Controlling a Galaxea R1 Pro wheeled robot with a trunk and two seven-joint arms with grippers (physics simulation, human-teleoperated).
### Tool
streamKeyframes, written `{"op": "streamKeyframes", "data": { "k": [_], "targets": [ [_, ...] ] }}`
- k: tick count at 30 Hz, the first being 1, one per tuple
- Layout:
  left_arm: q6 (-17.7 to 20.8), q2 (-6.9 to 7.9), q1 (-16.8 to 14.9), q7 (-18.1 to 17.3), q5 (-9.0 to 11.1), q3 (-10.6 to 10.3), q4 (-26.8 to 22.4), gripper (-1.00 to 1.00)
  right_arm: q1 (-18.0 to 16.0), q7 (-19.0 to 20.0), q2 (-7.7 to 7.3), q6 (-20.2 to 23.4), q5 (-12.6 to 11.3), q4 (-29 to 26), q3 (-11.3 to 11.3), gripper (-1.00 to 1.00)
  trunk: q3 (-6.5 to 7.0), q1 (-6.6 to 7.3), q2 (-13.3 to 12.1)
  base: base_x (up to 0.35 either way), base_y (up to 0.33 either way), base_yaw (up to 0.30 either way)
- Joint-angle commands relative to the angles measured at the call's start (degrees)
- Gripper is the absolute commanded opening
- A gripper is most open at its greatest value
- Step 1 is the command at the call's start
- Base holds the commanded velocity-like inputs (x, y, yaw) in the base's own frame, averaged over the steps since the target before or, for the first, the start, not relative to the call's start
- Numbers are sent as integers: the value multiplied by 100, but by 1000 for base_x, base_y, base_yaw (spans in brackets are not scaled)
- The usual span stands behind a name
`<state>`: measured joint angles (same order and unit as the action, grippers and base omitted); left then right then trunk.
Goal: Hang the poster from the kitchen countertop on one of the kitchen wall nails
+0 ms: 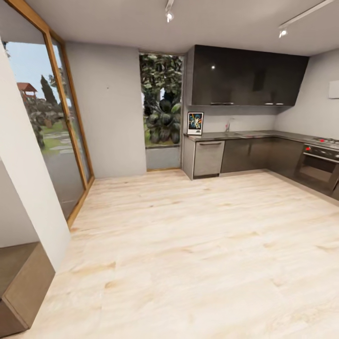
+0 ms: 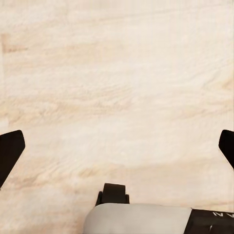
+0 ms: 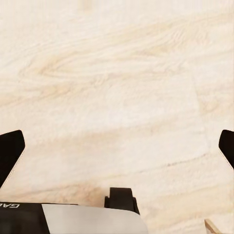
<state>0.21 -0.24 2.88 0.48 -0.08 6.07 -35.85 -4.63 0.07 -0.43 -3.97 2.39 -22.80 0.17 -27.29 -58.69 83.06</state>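
The poster point(image 1: 195, 123) stands upright at the left end of the kitchen countertop point(image 1: 263, 135), far across the room, leaning against the pale wall. A tiny dark speck point(image 1: 108, 87) marks the grey wall between the two windows; it is too small to tell whether it is a wall nail. Over bare wooden floor, my left gripper point(image 2: 117, 148) is open, its dark fingertips point(image 2: 10, 150) at the picture's edges with nothing between them. My right gripper point(image 3: 117, 148) is open too, above the same floor, holding nothing.
Light wooden floor point(image 1: 188, 245) stretches from me to the kitchen. A white wall corner point(image 1: 33, 188) and a low brown step point(image 1: 21, 282) stand close at the left. A tall glass door point(image 1: 56, 136) lines the left side. The oven point(image 1: 320, 167) sits at the right.
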Motion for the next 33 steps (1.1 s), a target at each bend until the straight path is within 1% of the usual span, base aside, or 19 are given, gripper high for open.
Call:
{"op": "streamKeyframes", "data": {
  "k": [1, 23, 33],
  "targets": [
    [1, -3, 2, 5, -1, 8, -9, 100, -3, 1, -1, -16, 25, 4, 1, 100, -5, -4, 2, 339, 0, 0],
    [-3, -3, 2, 5, -1, 16, -9, 100, -3, 2, -1, -16, 33, 4, 10, 100, -4, -4, 2, 339, 0, -3],
    [-4, -3, 2, 5, -1, 16, -9, 100, -3, 2, -1, -16, 34, 4, 10, 100, 31, -4, 2, 339, 0, -241]
  ]
}}
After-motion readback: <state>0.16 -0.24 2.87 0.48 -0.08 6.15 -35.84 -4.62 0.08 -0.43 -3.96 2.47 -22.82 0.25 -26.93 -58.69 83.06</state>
